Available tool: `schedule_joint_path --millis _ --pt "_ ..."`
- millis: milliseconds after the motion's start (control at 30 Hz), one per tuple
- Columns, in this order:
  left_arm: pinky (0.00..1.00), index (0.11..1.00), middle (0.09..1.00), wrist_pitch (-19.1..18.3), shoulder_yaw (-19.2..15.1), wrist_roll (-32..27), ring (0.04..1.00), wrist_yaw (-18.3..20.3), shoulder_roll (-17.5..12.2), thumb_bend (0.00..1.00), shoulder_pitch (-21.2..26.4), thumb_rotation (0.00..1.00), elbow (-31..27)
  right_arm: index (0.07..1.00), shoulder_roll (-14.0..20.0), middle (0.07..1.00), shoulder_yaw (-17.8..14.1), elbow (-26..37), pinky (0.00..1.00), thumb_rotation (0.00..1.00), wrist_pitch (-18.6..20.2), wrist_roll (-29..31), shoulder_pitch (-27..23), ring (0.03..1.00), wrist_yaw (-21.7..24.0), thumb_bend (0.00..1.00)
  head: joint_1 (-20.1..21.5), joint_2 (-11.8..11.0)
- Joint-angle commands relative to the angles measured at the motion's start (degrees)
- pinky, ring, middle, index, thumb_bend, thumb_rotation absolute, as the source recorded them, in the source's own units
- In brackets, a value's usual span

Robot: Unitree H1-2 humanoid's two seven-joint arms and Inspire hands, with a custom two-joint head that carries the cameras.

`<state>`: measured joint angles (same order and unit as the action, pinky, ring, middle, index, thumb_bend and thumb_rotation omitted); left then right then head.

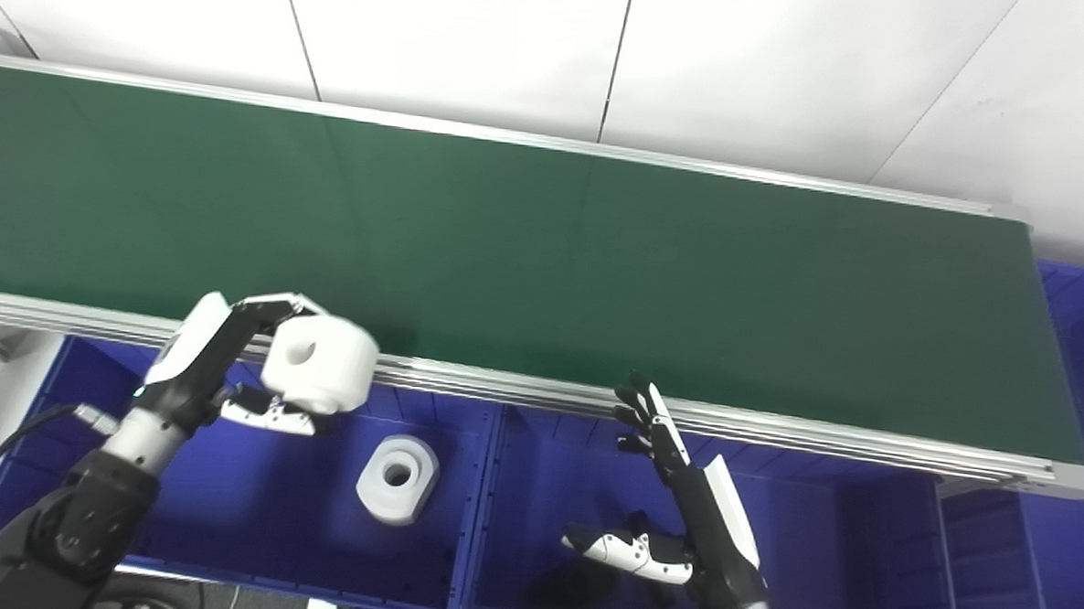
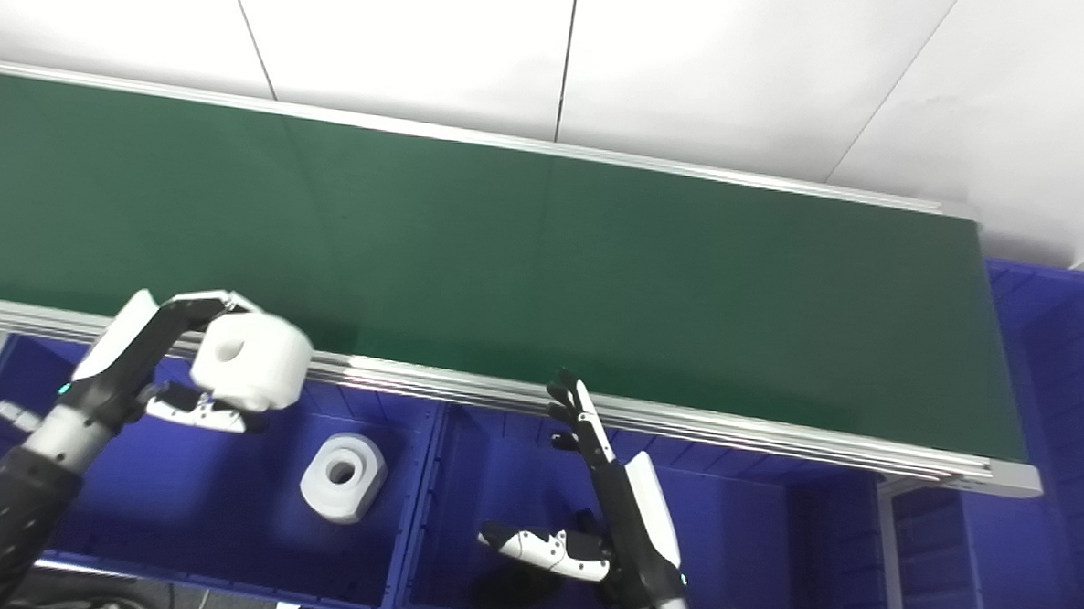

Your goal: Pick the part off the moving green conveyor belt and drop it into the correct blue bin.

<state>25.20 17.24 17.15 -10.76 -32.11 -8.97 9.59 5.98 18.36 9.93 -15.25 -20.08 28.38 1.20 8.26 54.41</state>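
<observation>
While our left hand (image 1: 228,364) pinches the white plastic cylindrical part with a round bore (image 1: 320,363) over the near belt rail, above the left blue plastic bin (image 1: 63,384), we judge it rigid, light and smooth, so a grip across its curved sides suits it. A matching white bored block (image 1: 397,478) lies in that bin at about 5 o'clock from the held part, where a drop could strike it. Our right hand (image 1: 680,494) is spread, holding nothing, over the middle blue bin (image 1: 815,536). The green conveyor belt (image 1: 598,270) is bare.
</observation>
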Motion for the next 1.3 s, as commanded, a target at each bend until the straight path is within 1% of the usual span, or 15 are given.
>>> schedule_joint_path --millis 0,100,200,267,400,500,533,667,733,800,900,1167,1200,1233,1267 --pt "0.4 0.546 0.499 1.7 1.8 1.5 0.397 -5.6 -3.2 0.5 0.2 0.0 0.3 1.0 -0.1 0.94 -0.2 1.9 0.8 0.47 -0.1 0.8 0.2 0.899 0.3 0.79 0.0 -0.1" --pt "0.3 0.506 0.502 1.7 5.2 2.4 0.412 -10.3 -5.1 0.5 0.0 0.0 1.7 1.0 -0.1 0.938 -0.4 1.4 0.8 0.47 -0.5 1.1 0.0 0.899 0.3 0.79 -0.3 -0.3" --pt "0.36 0.538 0.496 1.7 9.3 4.5 0.393 -16.4 -7.3 0.49 0.2 0.0 2.9 1.0 -0.1 0.939 -0.6 1.2 0.81 0.47 -0.4 1.0 -0.1 0.899 0.4 0.79 -0.5 -0.5" --pt "0.26 0.508 0.501 1.7 11.2 5.4 0.407 -19.6 -8.3 0.5 0.1 0.0 3.7 1.0 0.0 0.937 -0.7 1.0 0.8 0.48 -0.7 0.9 -0.3 0.896 0.4 0.79 -0.9 -0.7" --pt "0.29 0.528 0.496 1.7 14.4 6.7 0.392 -24.6 -10.6 0.49 -0.3 0.0 5.2 1.0 0.1 0.94 -0.7 0.9 0.81 0.47 -0.8 1.6 -0.5 0.902 0.8 0.78 -1.3 -0.8" --pt "0.24 0.499 0.503 1.7 16.2 8.2 0.374 -28.6 -11.8 0.5 -1.1 0.0 6.4 1.0 0.2 0.94 -0.8 0.5 0.81 0.47 -1.1 1.8 -0.7 0.901 0.8 0.78 -1.5 -0.8" --pt "0.22 0.497 0.485 1.7 16.5 8.6 0.316 -29.0 -12.2 0.51 -1.6 0.0 6.7 1.0 0.3 0.938 -0.9 0.4 0.81 0.48 -1.2 1.9 -0.8 0.9 0.8 0.79 -1.6 -0.8" --pt "0.2 0.496 0.477 1.7 17.7 10.4 0.286 -31.0 -12.8 0.52 -2.4 0.0 8.1 1.0 0.5 0.942 -1.0 0.3 0.81 0.47 -1.0 2.1 -1.0 0.902 1.1 0.78 -1.8 -0.9" --pt "0.24 0.496 0.48 1.7 18.7 12.4 0.316 -32.9 -12.9 0.52 -2.2 0.0 9.9 1.0 0.6 0.939 -1.1 0.4 0.81 0.48 -0.8 2.0 -1.0 0.898 1.2 0.78 -1.9 -0.9" --pt "0.35 0.529 0.456 1.7 19.5 14.2 0.42 -34.6 -12.9 0.51 -2.0 0.0 11.3 1.0 0.6 0.937 -1.2 0.5 0.81 0.48 -0.7 2.2 -1.0 0.897 1.4 0.78 -2.1 -0.8" --pt "0.37 0.504 0.475 1.7 19.5 15.0 0.388 -34.8 -12.1 0.51 -2.0 0.0 14.3 1.0 0.7 0.937 -1.2 0.7 0.81 0.47 -0.4 2.7 -1.0 0.901 1.7 0.78 -2.0 -0.9" --pt "0.17 0.496 0.473 1.7 18.8 16.0 0.225 -32.8 -9.1 0.52 -1.8 0.0 21.7 1.0 0.6 0.935 -1.6 1.6 0.81 0.47 0.3 2.8 -0.5 0.898 2.1 0.77 -1.7 -0.6" --pt "0.37 0.499 0.621 1.7 18.6 14.8 0.481 -31.6 -8.9 0.51 -1.9 0.03 21.8 1.0 0.7 0.936 -1.6 1.7 0.81 0.46 0.4 2.8 -0.5 0.898 2.2 0.77 -1.6 -0.5" --pt "0.41 0.499 0.651 1.7 18.4 13.5 0.519 -30.8 -8.7 0.51 -2.2 0.03 21.8 1.0 0.7 0.936 -1.6 1.8 0.81 0.46 0.4 2.8 -0.4 0.899 2.3 0.76 -1.7 -0.5" --pt "0.48 0.652 0.736 1.7 17.9 12.4 0.604 -30.3 -8.5 0.5 -2.5 0.02 21.5 1.0 0.7 0.938 -1.7 1.9 0.81 0.45 0.4 2.8 -0.4 0.9 2.4 0.76 -1.7 -0.5"
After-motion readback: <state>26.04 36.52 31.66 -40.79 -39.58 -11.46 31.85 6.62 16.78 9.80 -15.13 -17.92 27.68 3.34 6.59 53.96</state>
